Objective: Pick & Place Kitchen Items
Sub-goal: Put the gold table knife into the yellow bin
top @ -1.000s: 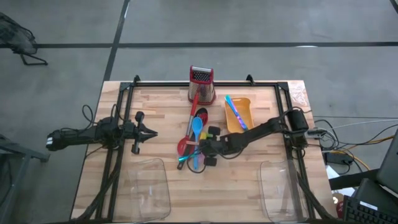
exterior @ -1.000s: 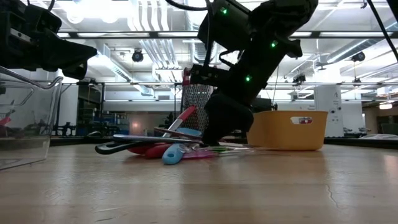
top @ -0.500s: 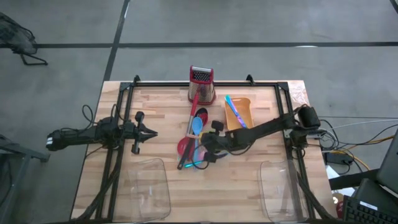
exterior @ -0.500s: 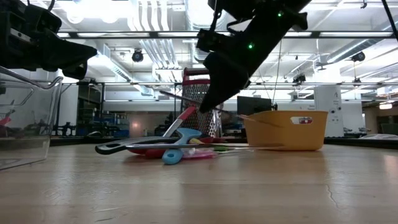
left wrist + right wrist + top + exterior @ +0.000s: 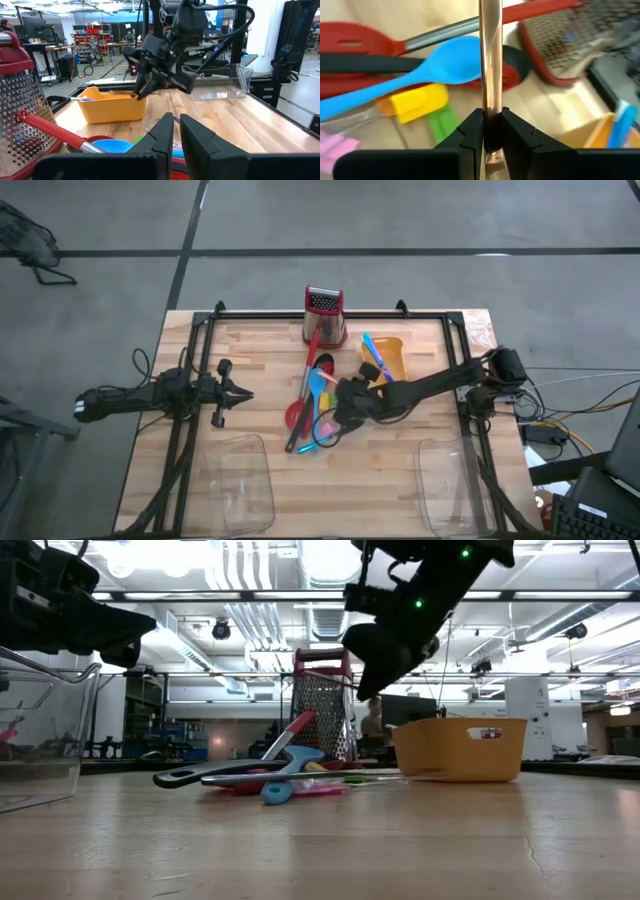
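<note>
A pile of kitchen items (image 5: 312,395) lies mid-table: red spatulas, a blue spoon (image 5: 427,70), a black ladle (image 5: 200,776), and small yellow and green pieces. My right gripper (image 5: 340,410) hangs above the pile's right side, shut on a thin brass-coloured stick (image 5: 490,55). In the low view my right gripper (image 5: 378,655) is well above the table. My left gripper (image 5: 246,392) waits level at the table's left, shut on nothing (image 5: 176,131). My right gripper pinches the thin stick between its two fingers (image 5: 470,130), at a point along its shaft (image 5: 490,102). The fingers slant down from the table's right side. The stick runs on past the fingertips, along the fingers, and is lifted clear of the pile.
A red-handled box grater (image 5: 324,315) stands at the far edge. Right of the pile, an orange bin (image 5: 390,360) holds blue and purple sticks. Two clear plastic trays (image 5: 240,480) (image 5: 450,480) sit near the front edge, left and right.
My right gripper has risen from the pile to well above the table, drifting a little toward the right edge and rolling at the wrist, still shut. The thin stick has come up with it, clear of the other utensils.
</note>
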`<state>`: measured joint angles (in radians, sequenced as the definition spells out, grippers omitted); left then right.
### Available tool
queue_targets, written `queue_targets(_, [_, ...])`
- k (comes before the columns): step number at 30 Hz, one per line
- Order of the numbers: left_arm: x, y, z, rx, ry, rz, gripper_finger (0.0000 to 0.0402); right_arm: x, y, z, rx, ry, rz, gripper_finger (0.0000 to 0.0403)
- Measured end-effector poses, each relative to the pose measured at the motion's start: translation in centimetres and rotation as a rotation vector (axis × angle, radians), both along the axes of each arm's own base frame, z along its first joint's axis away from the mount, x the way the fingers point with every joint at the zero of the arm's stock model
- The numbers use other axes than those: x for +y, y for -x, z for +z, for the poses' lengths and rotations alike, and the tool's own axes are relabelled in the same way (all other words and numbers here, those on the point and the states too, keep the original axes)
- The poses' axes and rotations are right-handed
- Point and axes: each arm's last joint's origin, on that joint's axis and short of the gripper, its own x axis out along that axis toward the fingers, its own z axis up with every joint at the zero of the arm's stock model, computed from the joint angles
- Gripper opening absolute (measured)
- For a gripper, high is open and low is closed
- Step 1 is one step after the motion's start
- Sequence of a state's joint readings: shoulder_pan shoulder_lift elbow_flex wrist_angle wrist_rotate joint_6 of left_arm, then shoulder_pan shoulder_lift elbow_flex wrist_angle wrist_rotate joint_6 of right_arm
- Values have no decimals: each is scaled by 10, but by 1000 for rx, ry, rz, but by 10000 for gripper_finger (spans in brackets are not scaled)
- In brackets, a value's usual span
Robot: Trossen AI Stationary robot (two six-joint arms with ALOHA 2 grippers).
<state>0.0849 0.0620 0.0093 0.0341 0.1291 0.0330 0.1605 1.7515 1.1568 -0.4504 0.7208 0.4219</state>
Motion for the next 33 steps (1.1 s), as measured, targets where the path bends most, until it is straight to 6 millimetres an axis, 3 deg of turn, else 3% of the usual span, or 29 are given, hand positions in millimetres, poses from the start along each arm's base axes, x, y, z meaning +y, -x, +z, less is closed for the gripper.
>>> queue_targets(9, [0, 0, 0, 1, 0, 0, 39, -7, 17, 21, -26, 82, -108, 51])
queue_targets(15, [0, 0, 0, 0, 0, 0, 39, -24, 26, 30, -44, 114, -199, 50])
queue_targets(27, [0, 0, 0, 0, 0, 0, 39, -62, 37, 9, 20, 87, -305, 59])
queue_targets(33, [0, 0, 0, 0, 0, 0, 39, -72, 43, -2, 40, 58, -341, 44])
